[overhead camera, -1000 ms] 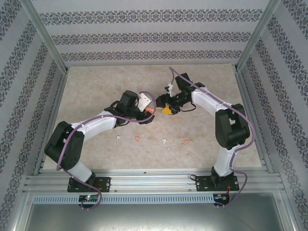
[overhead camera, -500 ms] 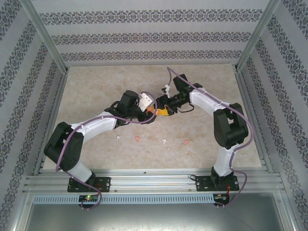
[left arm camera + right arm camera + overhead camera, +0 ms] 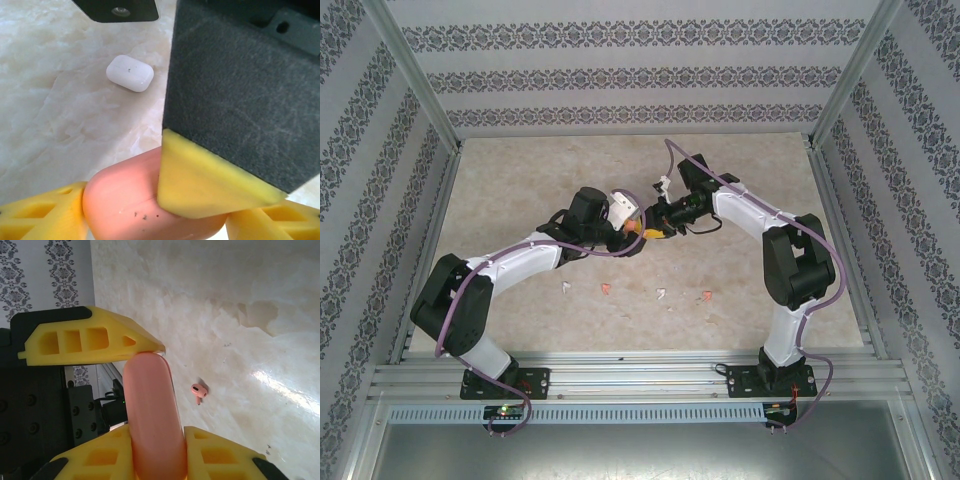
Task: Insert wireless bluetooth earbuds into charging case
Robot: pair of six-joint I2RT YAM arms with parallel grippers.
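Note:
A salmon-pink charging case (image 3: 125, 200) hangs above the table between both grippers. My left gripper (image 3: 155, 217) spans its length, with yellow fingers (image 3: 45, 215) at both ends and no gap showing. My right gripper (image 3: 155, 450) is shut across its flat faces; one of its fingers (image 3: 210, 185) lies on the case's upper face. In the top view they meet mid-table, left gripper (image 3: 634, 232) against right gripper (image 3: 652, 232). Several earbuds lie in a row nearer the bases: white (image 3: 565, 287), pink (image 3: 607, 288), white (image 3: 661, 293), pink (image 3: 707, 296). One pink earbud (image 3: 199, 391) lies below the case.
A shut white charging case (image 3: 130, 73) lies on the marble table (image 3: 520, 180) just beyond the grippers. Patterned walls and metal rails enclose the table. The left gripper's finger (image 3: 85, 342) rests on the case's end.
My right arm has slid left up to the left gripper, and its jaws have closed on the pink case. The left arm has stayed where it was.

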